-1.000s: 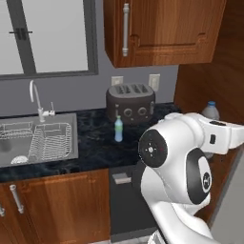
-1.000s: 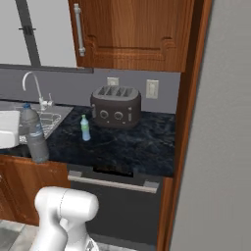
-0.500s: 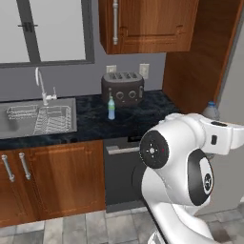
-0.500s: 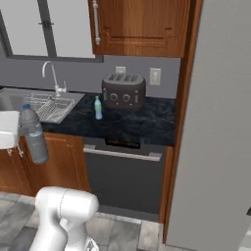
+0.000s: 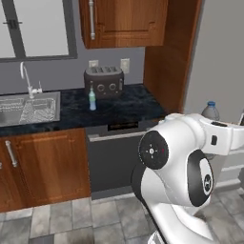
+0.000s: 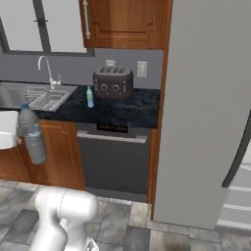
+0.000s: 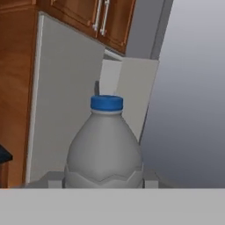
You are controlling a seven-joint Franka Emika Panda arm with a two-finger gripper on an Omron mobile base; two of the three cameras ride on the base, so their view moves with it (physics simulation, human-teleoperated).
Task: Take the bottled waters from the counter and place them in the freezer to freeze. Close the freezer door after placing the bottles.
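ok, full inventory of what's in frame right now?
grey-clear bottle: 1, dark blue cap, held off the counter in the gripper
pale blue bottle: 1, green cap, upright on counter left of toaster
toaster: 1, dark, back of counter
counter: black marbled
sink: 1, steel, with faucet, left
dishwasher: 1, dark, under counter
freezer: grey, right
gripper: 1, shut on grey-clear bottle

text: none legible | labels: none readable on bottles, toaster or freezer
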